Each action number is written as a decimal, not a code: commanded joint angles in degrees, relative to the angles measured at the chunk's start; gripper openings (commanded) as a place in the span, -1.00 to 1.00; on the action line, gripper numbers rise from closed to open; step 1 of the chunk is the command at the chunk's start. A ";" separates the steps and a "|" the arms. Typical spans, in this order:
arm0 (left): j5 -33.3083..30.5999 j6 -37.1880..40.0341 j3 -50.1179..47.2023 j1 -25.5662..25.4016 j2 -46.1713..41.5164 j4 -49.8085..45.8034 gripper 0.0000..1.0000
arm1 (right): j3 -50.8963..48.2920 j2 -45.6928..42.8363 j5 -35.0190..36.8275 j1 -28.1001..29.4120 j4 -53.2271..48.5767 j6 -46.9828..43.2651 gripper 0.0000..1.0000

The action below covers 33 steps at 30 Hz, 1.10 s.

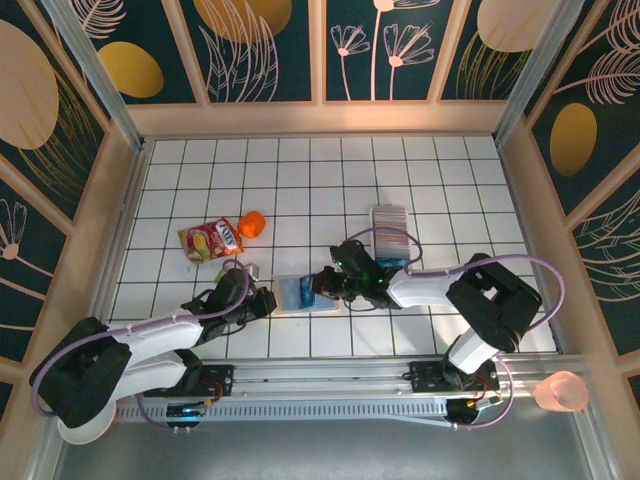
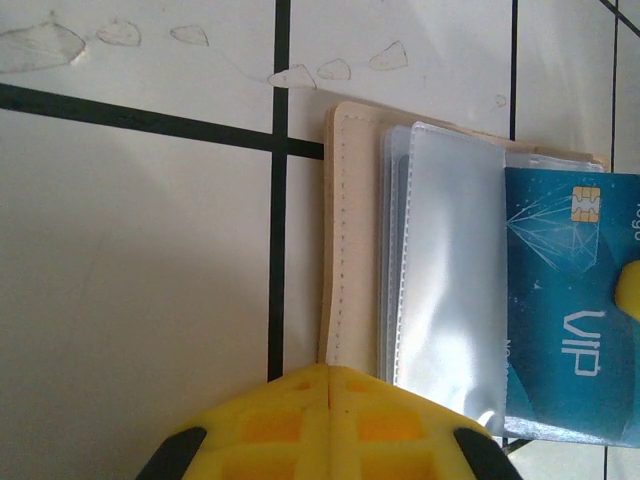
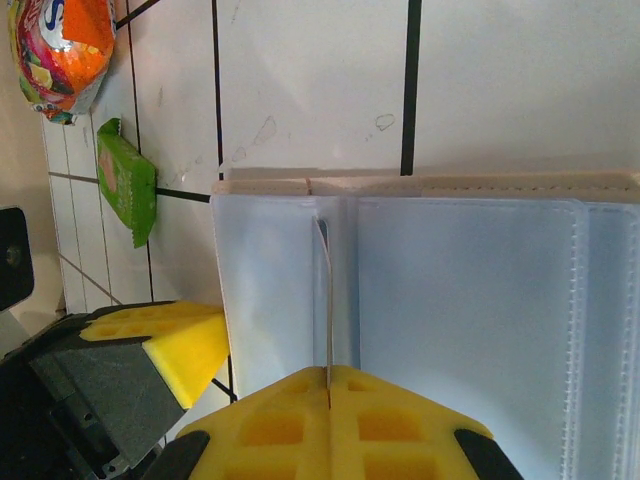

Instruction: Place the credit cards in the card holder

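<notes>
- The thin blue plastic credit card (image 2: 560, 300), printed VIP and carrying a gold chip, is held at a tilt over the open holder's middle. My right end effector (image 3: 328, 375) is closed on its end, and from that wrist the card shows as a fine line, edge-on.
- I judge it light, stiff and slick with a little spring. It is best held by the short end and kept level, so the leading edge slips into a sleeve mouth rather than bowing.
- The small beige leather-like card holder (image 1: 300, 293) lies open just below the middle of the white tiled surface (image 1: 300, 180), clear plastic sleeves facing up. The sleeves look soft and floppy, and the holder is probably light enough to skid under a push.
- My left end effector (image 2: 330, 372) is closed with nothing between its fingers. Its tips are at the holder's 9 o'clock edge, apparently pinning it.
- The remaining row of overlapping pale cards (image 1: 390, 225) sits near the holder at 1 o'clock.
- A colourful foil snack pouch (image 1: 210, 240) lies at 10 o'clock, with a small orange round object (image 1: 251, 224) just beside it.
</notes>
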 commanded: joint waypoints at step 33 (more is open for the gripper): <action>0.30 -0.33 0.89 -0.26 -1.98 0.45 -0.78 | 4.46 4.95 -0.82 0.57 -6.13 -3.25 -0.85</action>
